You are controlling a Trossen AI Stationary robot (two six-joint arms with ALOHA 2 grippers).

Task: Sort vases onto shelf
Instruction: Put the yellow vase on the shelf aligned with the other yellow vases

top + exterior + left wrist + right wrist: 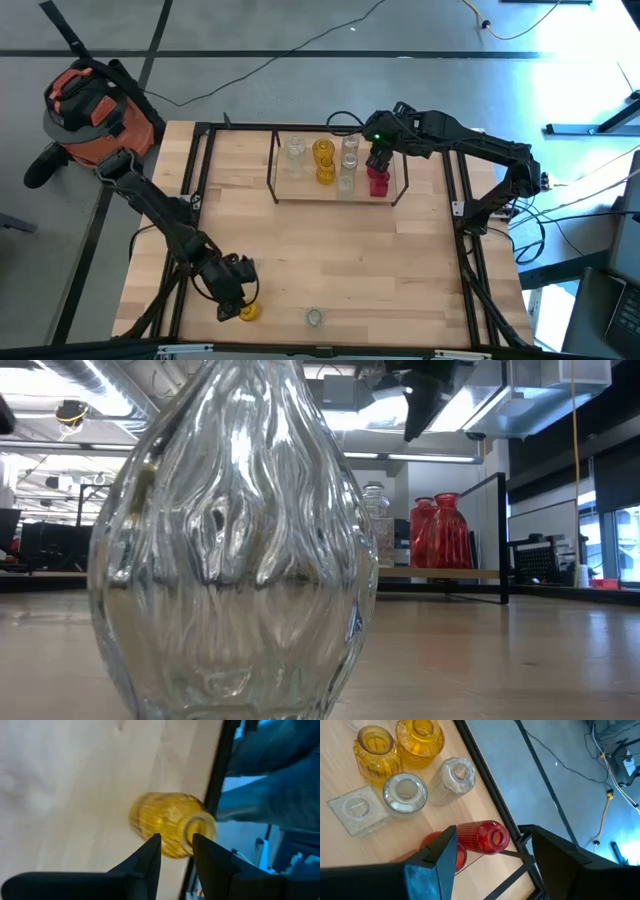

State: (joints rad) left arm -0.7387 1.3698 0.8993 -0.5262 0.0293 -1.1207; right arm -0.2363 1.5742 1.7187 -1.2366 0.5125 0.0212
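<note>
Ribbed yellow vase (167, 824), translucent, below left tool (176, 845) fingers.

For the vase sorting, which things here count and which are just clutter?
Job:
shelf
yellow vases
clear vases
red vases
yellow vase by left hand
clear vase at the front edge
right hand

Clutter:
orange vacuum
floor cables

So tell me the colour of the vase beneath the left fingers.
Yellow ribbed glass vase; left wrist view.

No writing, label, brand, number or sign could be read on anything in any of the four views.
</note>
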